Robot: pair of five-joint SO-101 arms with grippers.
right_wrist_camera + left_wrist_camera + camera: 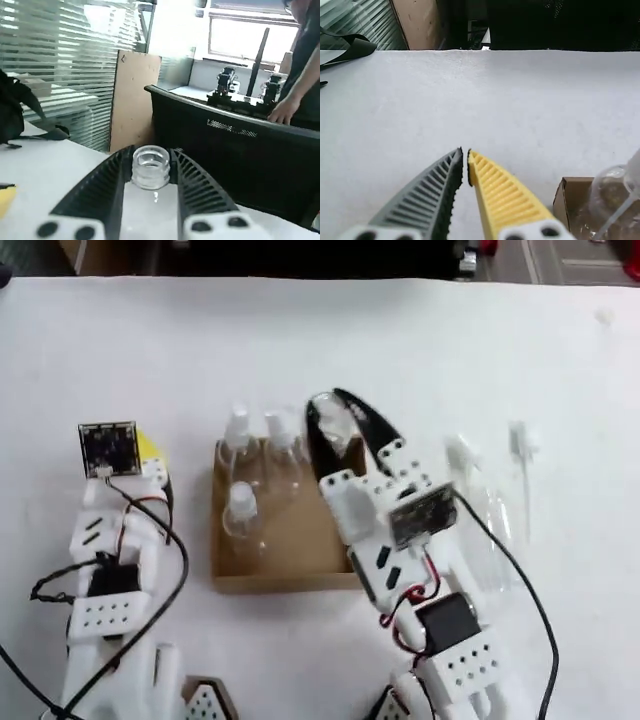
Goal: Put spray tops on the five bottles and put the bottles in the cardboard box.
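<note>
**Item: clear bottle without top, held in right pincer**

- Bottle: clear plastic with a bare open neck. In the right wrist view the neck stands upright between the two black jaws, close to their tips, and both jaws press against it. From above, the bottle hangs over the far right corner of the cardboard box.
- Right pincer: black jaws at a narrow spread, clamped on the bottle neck. From above, the pincer is at the box's far right corner, and its arm runs back along the right side of the box.
- Cardboard box: brown and shallow, in the middle of the table between the two arms.
- Capped bottles: three clear bottles with white spray tops stand in the box. Two stand side by side at the far wall, and one is nearer on the left side.
- Loose bottle: clear, lying on the table just right of the right arm and partly hidden by it.
- Spray top: white with its tube trailing, on the table beyond the loose bottle and apart from it.
- Left pincer: one grey jaw and one yellow jaw, closed with the tips almost touching. It sits low over the table, left of the box.
- Table: white surface.
</note>
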